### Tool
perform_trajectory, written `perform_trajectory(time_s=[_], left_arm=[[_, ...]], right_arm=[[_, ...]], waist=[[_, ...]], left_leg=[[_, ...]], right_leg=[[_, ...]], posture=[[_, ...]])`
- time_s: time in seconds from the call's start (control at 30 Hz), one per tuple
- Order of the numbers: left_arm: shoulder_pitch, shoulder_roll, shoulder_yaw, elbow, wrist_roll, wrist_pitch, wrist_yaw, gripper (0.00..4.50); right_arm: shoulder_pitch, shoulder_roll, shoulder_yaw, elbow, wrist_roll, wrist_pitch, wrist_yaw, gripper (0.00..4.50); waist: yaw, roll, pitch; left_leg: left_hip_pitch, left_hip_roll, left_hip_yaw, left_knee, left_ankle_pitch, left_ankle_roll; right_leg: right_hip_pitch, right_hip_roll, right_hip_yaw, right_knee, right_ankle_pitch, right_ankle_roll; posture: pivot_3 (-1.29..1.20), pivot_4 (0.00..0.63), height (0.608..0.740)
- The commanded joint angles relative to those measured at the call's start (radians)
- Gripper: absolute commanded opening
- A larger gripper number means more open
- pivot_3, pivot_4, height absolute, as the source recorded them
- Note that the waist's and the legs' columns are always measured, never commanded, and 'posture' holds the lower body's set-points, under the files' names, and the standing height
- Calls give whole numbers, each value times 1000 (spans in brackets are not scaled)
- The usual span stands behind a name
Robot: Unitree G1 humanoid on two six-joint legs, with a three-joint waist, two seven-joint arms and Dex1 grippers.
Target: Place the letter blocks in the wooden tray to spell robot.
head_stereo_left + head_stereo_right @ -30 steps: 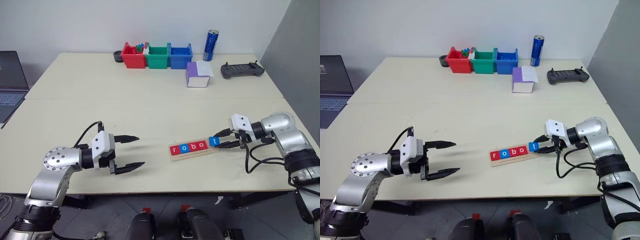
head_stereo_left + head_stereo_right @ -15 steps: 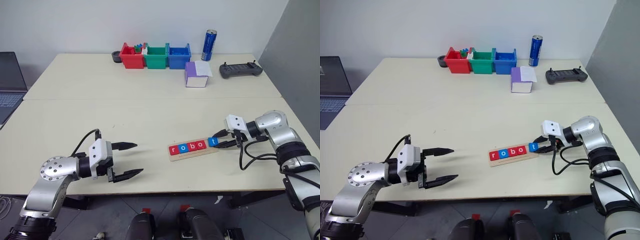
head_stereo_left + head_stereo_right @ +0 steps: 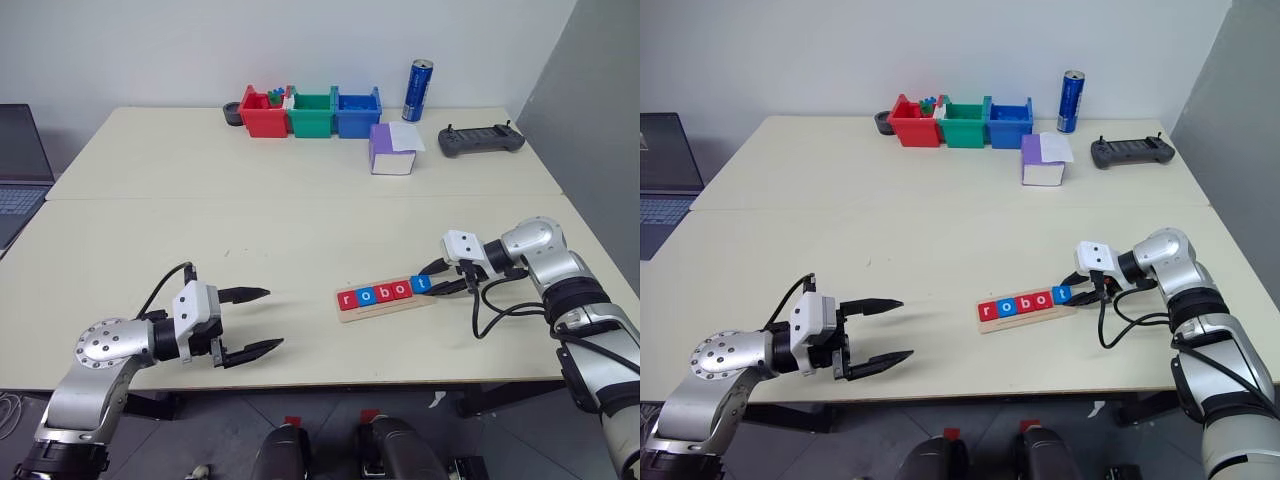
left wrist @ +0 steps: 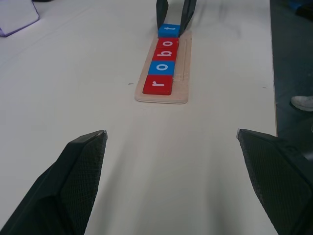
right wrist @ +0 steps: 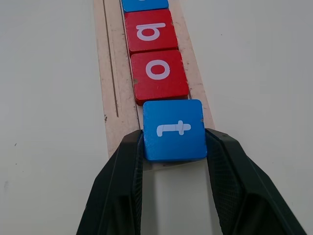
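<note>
Table (image 3: 300, 220) is carrying the tray (image 3: 385, 305); right gripper (image 5: 173, 147) is pinching tile t (image 5: 173, 128) at its end, left gripper (image 3: 255, 320) hovering spread.

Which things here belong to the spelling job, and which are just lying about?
Job: letter blocks r, o, b, o in wooden tray; blue t block in right gripper.
Lying about: coloured bins, can, purple box, controller, laptop.

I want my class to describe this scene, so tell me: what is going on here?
The robot is spelling "robot" with letter blocks in the wooden tray. The r, o, b and o tiles already sit in a row. The right gripper is shut on the blue t block at the tray's end. The left gripper hangs open, apart, over the table.
</note>
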State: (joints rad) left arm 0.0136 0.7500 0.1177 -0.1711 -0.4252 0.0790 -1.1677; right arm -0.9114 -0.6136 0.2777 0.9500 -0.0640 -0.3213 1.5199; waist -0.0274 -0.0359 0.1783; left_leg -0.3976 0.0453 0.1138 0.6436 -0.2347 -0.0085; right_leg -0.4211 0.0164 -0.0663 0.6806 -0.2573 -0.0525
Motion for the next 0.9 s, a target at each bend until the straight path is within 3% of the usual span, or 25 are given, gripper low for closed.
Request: perform_trajectory(time_s=[0.03, 0.87, 0.9], left_arm=[[4, 11, 28, -35, -10, -16, 6, 4500], [41, 28, 63, -46, -12, -8, 8, 4500], [41, 29, 64, -45, -12, -8, 7, 4500]], right_arm=[[-23, -1, 5, 9, -8, -23, 46, 1461], [-53, 16, 21, 48, -6, -54, 72, 1461], [-54, 16, 22, 49, -6, -51, 77, 1811]], waist=[[0, 0, 0], [-1, 0, 0], [-1, 0, 0]], left_leg=[[0, 0, 0, 0, 0, 0], [0, 0, 0, 0, 0, 0], [0, 0, 0, 0, 0, 0]], right_leg=[[0, 0, 0, 0, 0, 0], [0, 0, 0, 0, 0, 0], [0, 0, 0, 0, 0, 0]], posture=[[0, 150, 740], [0, 150, 740], [0, 150, 740]])
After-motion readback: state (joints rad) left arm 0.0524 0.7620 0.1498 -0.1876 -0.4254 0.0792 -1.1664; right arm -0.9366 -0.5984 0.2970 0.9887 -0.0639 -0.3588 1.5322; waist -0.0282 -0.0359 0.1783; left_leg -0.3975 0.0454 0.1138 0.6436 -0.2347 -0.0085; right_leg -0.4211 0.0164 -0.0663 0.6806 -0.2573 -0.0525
